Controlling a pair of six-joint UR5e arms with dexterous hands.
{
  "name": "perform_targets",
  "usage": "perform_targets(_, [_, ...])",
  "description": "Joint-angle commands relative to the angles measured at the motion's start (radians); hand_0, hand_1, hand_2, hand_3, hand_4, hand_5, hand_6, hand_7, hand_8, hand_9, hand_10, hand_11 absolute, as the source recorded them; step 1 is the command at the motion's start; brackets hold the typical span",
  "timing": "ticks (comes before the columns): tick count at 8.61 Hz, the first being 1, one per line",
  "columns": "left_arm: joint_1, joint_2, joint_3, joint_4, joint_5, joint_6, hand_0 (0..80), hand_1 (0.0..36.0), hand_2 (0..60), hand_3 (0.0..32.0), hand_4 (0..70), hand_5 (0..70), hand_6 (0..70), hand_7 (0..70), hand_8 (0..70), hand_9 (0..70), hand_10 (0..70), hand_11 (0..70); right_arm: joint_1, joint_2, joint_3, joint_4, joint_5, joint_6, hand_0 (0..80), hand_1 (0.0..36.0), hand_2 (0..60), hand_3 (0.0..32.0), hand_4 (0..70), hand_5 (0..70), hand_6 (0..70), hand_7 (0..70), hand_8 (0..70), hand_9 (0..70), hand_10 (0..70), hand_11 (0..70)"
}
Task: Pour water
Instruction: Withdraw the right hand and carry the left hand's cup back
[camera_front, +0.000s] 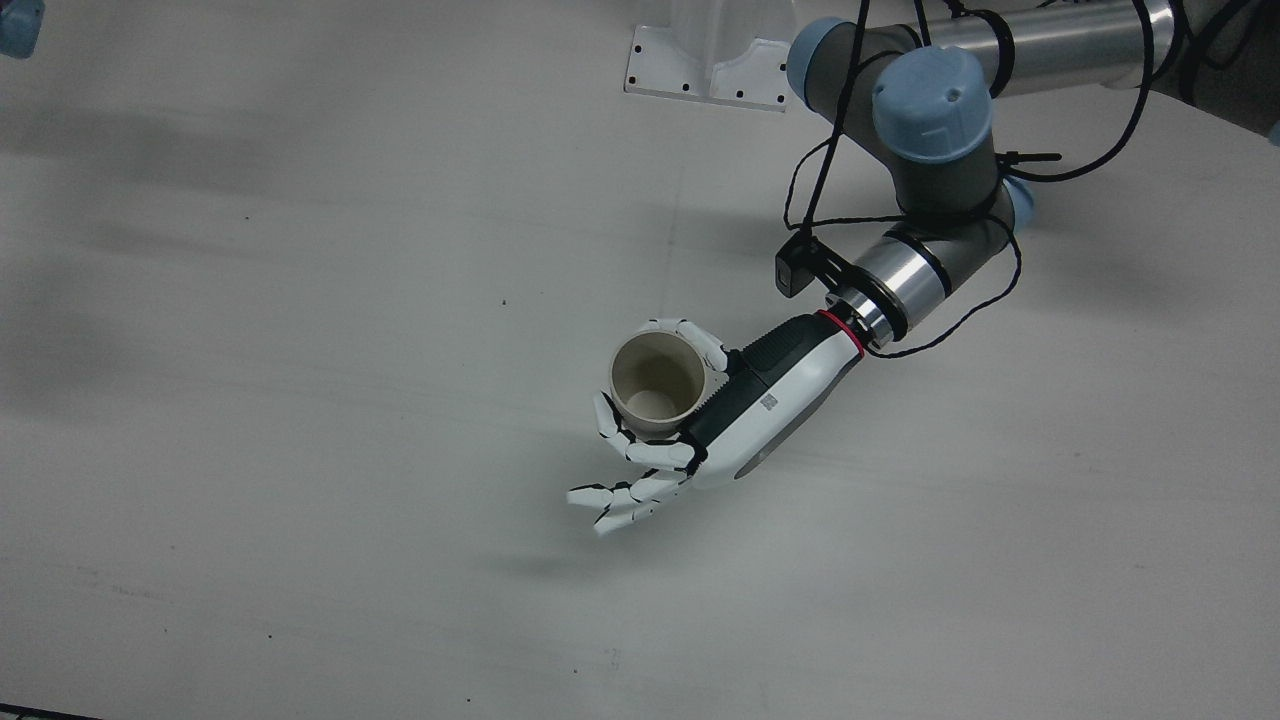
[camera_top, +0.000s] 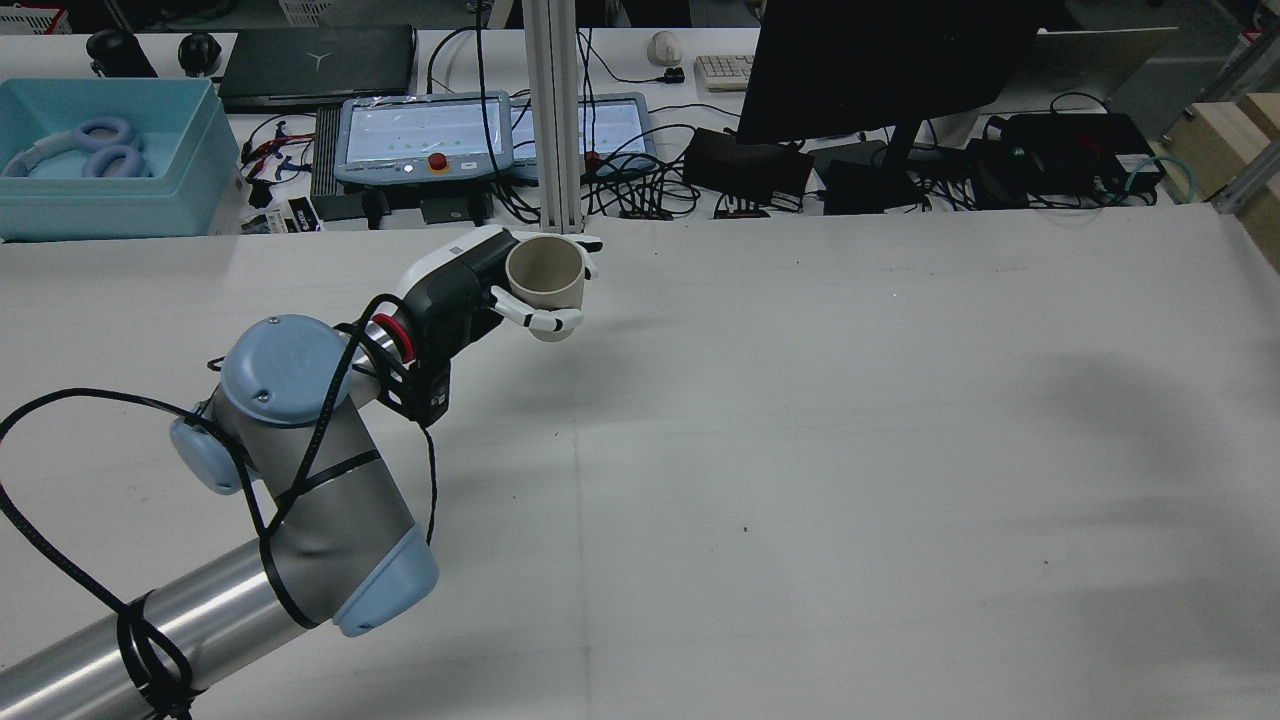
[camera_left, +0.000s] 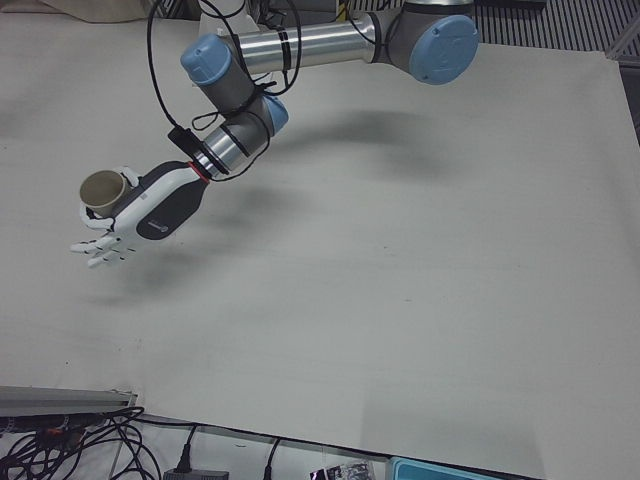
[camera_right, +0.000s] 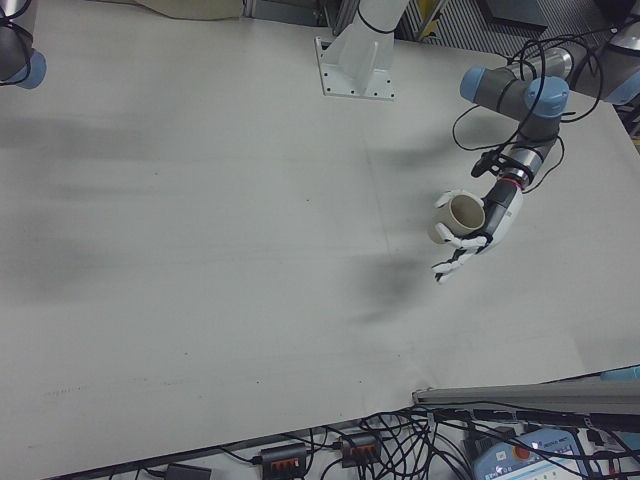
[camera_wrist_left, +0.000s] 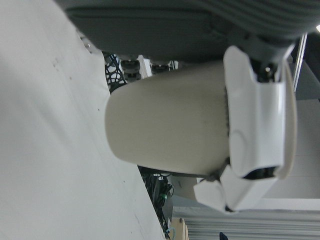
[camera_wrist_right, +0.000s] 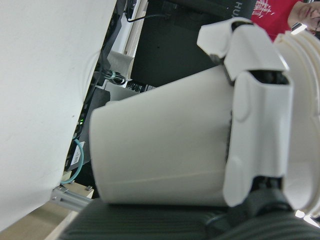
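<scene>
My left hand (camera_front: 740, 410) is closed round a beige cup (camera_front: 658, 385). Two fingers (camera_front: 700, 345) clasp its wall just under the rim, and the rest are spread free beside it. The cup is upright, mouth up, held in the air above the bench (camera_front: 300, 400), toward its middle. From above I can see its bare bottom. The rear view shows the same hold near the bench's far edge.

My right hand (camera_wrist_right: 255, 125) appears only in its own camera. It is clamped on a second cup (camera_wrist_right: 160, 150), a white one, with the fingers across its wall near the rim. I cannot tell where over the bench it is.
</scene>
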Motion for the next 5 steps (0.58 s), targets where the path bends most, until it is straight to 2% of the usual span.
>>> perform_targets(1, [-0.092, 0.267, 0.012, -0.224, 0.006, -0.004, 59.8, 36.0, 60.0, 0.0, 70.0, 70.0, 16.0, 19.6, 8.0, 8.7, 6.5, 10.8, -0.004, 0.037, -0.162, 0.041, 0.003, -0.019, 50.6, 21.8, 60.0, 0.0, 68.1, 63.6, 60.4, 56.8, 60.3, 70.0, 62.5, 70.0])
perform_targets(2, [-0.107, 0.340, 0.039, -0.302, 0.006, -0.005, 59.6, 36.0, 60.0, 0.0, 70.0, 70.0, 16.4, 20.1, 8.2, 9.0, 7.0, 11.6, -0.004, 0.079, -0.188, 0.041, 0.011, -0.048, 50.2, 20.9, 60.0, 0.0, 66.7, 63.0, 60.2, 56.5, 61.0, 70.0, 64.0, 70.0])
perform_targets(3, [-0.141, 0.356, 0.079, -0.361, 0.006, -0.005, 59.3, 36.0, 60.0, 0.0, 70.0, 70.0, 16.9, 20.5, 8.3, 9.4, 7.7, 12.6, -0.004, 0.125, -0.202, 0.039, 0.011, -0.095, 50.5, 19.7, 60.0, 0.0, 65.0, 61.9, 59.2, 55.5, 60.6, 70.0, 63.6, 70.0])
perform_targets(4, [-0.170, 0.358, 0.139, -0.419, 0.008, -0.007, 59.1, 36.0, 60.0, 0.0, 70.0, 70.0, 17.0, 20.6, 8.5, 9.6, 7.9, 12.8, -0.002, 0.165, -0.228, 0.036, 0.012, -0.109, 51.2, 19.0, 60.0, 0.0, 66.7, 62.0, 59.3, 55.3, 59.9, 70.0, 62.3, 70.0])
perform_targets(5, [-0.196, 0.358, 0.200, -0.470, 0.011, -0.007, 58.8, 36.0, 60.0, 0.0, 70.0, 70.0, 17.2, 20.6, 8.5, 9.6, 8.2, 13.1, -0.004, 0.174, -0.231, 0.034, 0.012, -0.111, 51.4, 18.7, 58.3, 0.0, 69.0, 62.2, 59.7, 55.3, 59.6, 70.0, 61.8, 70.0])
